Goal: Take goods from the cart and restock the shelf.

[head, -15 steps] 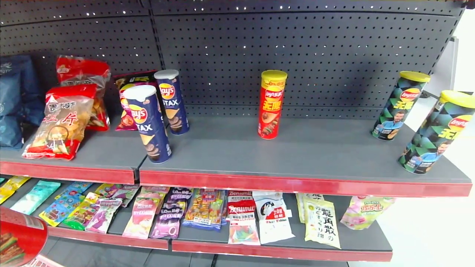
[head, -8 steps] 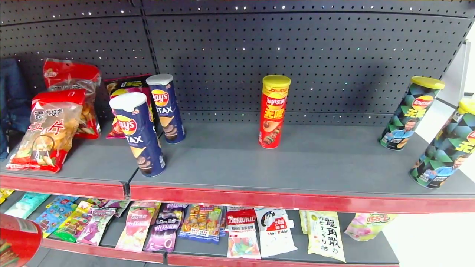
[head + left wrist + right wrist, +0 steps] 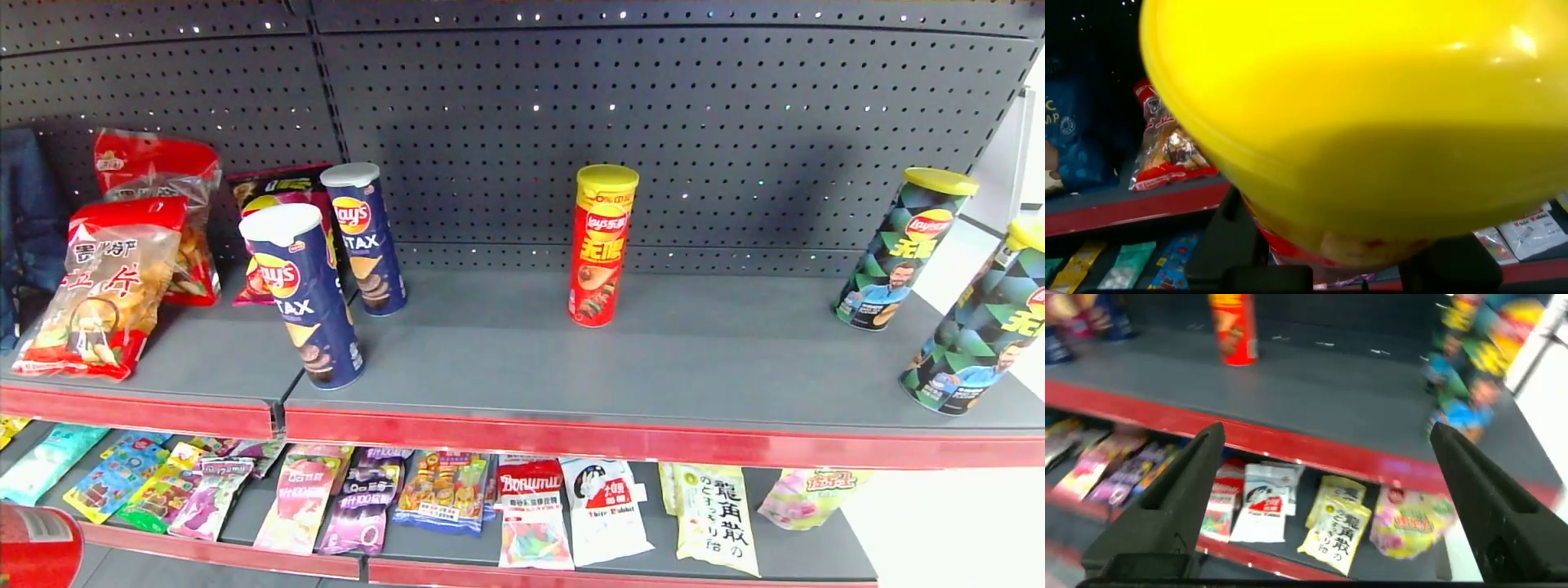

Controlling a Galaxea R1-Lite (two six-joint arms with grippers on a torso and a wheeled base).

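While the upper shelf (image 3: 653, 359) already carries a standing red can (image 3: 602, 245), two blue cans (image 3: 306, 298) toward its left and two green cans (image 3: 902, 249) at its right end, the head view leaves wide bare stretches on either side of the red one. The restocking therefore looks partly done, with plenty of room to fill. Snack bags (image 3: 106, 286) lie at the far left and candy packets (image 3: 531, 498) line the lower shelf (image 3: 808, 535). The held can (image 3: 33, 545) sits low in the left corner, below the upper shelf's level and cut off by the frame, not yet placed. In the left wrist view that can's yellow lid (image 3: 1347, 106) looms close to the camera with a strip of red body under it. The left tool (image 3: 1343, 265) appears clamped on it, a dark finger (image 3: 1229, 245) on each side, though the contact itself is hidden behind the lid. In the right wrist view the right tool (image 3: 1327, 498) hangs before the shelf's red front edge, its fingers (image 3: 1167, 510) spread wide with nothing between them; the green cans are smeared here and hard to make out. How much stock remains to be brought cannot be judged.
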